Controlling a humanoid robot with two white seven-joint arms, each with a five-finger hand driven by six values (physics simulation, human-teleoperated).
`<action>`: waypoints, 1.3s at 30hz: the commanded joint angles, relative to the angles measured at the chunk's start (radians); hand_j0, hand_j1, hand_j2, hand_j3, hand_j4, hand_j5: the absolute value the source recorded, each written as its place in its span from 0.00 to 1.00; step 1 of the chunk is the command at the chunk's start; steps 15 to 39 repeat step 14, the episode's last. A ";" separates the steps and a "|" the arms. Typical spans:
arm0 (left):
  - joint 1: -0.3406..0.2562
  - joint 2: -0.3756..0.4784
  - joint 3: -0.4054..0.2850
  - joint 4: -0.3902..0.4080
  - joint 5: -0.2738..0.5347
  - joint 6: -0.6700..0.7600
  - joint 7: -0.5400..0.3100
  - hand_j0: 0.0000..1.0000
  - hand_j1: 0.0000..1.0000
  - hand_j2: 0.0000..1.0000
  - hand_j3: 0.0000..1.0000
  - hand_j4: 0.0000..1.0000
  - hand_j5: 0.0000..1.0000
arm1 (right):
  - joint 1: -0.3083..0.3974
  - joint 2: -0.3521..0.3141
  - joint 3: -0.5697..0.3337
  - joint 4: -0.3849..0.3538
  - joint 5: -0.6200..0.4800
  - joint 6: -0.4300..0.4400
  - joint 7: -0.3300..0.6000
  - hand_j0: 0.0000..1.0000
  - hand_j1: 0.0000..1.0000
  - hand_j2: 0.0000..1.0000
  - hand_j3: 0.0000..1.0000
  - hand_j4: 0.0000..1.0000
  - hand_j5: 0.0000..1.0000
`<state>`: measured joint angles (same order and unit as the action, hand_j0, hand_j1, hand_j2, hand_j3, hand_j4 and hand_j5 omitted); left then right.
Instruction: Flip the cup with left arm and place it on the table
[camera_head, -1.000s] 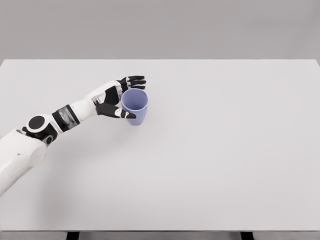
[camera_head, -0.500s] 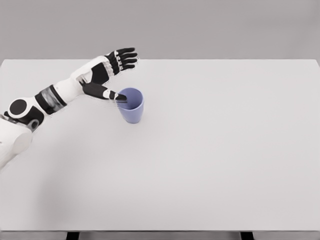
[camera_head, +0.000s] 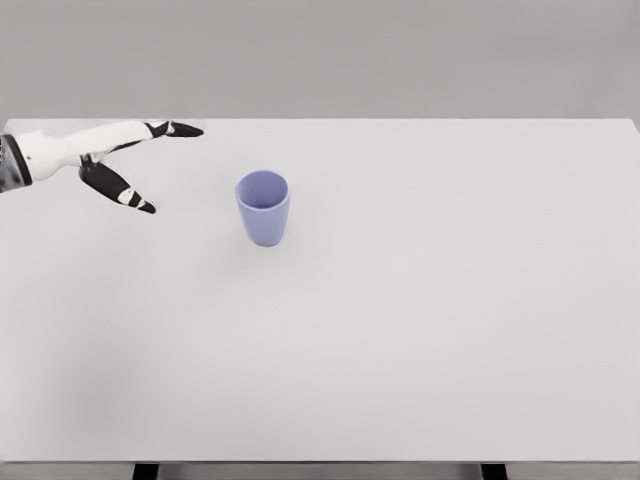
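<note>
I see the cup (camera_head: 264, 207) standing mouth-up on the table (camera_head: 420, 330). My left hand (camera_head: 110, 160) is off to the cup's left, fingers spread, holding nothing. A careless swing back could knock the cup over.

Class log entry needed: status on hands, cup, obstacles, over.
Left hand open, apart from the cup. Right hand not in view. Cup upright on table, mouth up. Nothing in the way.

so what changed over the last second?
The left hand let go of the cup and pulled away to the left, fingers now spread, clear of it. The cup stands upright, mouth up, on the table, in nearly the same spot.
</note>
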<state>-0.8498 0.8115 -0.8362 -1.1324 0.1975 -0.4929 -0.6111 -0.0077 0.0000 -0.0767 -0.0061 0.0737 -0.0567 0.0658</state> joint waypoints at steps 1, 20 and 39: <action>0.000 0.015 -0.001 0.019 -0.299 -0.035 0.000 1.00 1.00 1.00 1.00 1.00 1.00 | -0.002 0.000 0.000 0.000 0.000 0.000 0.000 1.00 1.00 1.00 1.00 1.00 1.00; 0.002 0.014 -0.001 0.045 -0.299 -0.039 0.000 1.00 1.00 1.00 1.00 1.00 1.00 | 0.000 0.000 0.000 0.000 0.000 0.000 0.000 1.00 1.00 1.00 1.00 1.00 1.00; 0.002 0.014 -0.001 0.045 -0.299 -0.039 0.000 1.00 1.00 1.00 1.00 1.00 1.00 | 0.000 0.000 0.000 0.000 0.000 0.000 0.000 1.00 1.00 1.00 1.00 1.00 1.00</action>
